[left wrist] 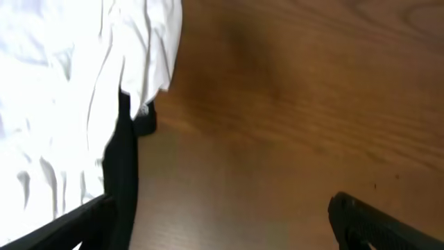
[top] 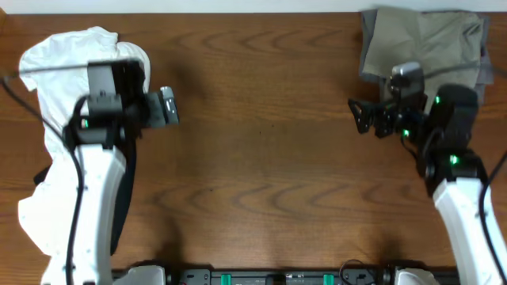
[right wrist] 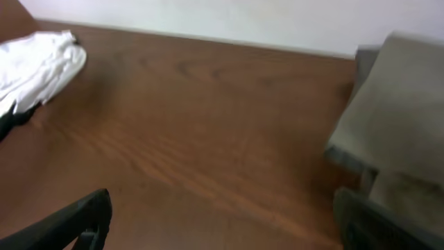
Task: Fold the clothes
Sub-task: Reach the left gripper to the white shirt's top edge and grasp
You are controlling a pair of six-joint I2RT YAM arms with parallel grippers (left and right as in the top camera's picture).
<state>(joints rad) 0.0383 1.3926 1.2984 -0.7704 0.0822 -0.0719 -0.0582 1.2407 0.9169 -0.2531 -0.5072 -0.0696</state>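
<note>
- Left pincer [top: 168, 107] [left wrist: 220, 205]: released, jaws set wide apart, nothing between them but bare table [top: 261, 158]. It hangs above the wood and touches no cloth.
- White garment [top: 63, 63] [left wrist: 62, 90]: crumpled and unfolded. It lies behind the left pincer and under its arm. In the left wrist view it sits to the outer side of one finger, apart from the tips.
- Dark cloth [left wrist: 125, 160]: a strip shows at the white garment's edge, on the side nearest the left pincer. Its full extent cannot be told.
- Right pincer [top: 358, 117] [right wrist: 220, 208]: released, jaws spread, gripping nothing, facing the left pincer across the open wood.
- Grey garment [top: 420, 39] [right wrist: 402, 111]: a folded stack behind and beside the right pincer, close by one finger [right wrist: 378, 222]. Contact cannot be told.
- The white garment also shows in the right wrist view [right wrist: 38, 62], well ahead of the right pincer.
</note>
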